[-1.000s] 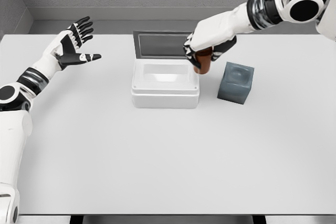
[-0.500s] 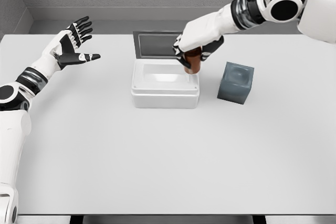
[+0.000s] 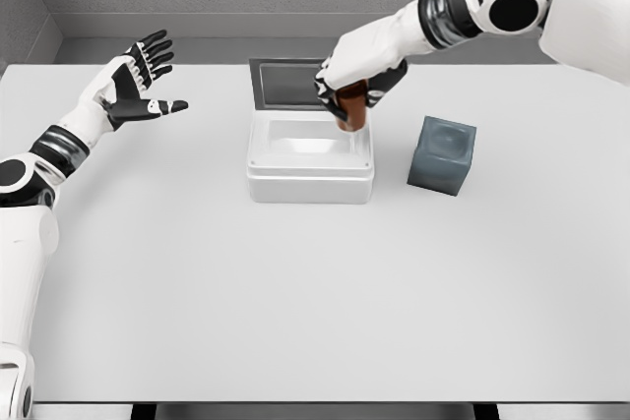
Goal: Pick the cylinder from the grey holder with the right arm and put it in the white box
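While gripped: cylinder (image 3: 351,112) under right hand (image 3: 346,84).

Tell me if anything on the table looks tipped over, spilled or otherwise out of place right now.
Nothing stands out. The white box sits square with its lid up, the grey holder stands upright beside it, and the right robot hand holds the brown cylinder over the box's right edge. Nothing is spilled.

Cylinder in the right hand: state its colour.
Reddish brown. The cylinder shows in the head view, gripped by the right hand over the white box.
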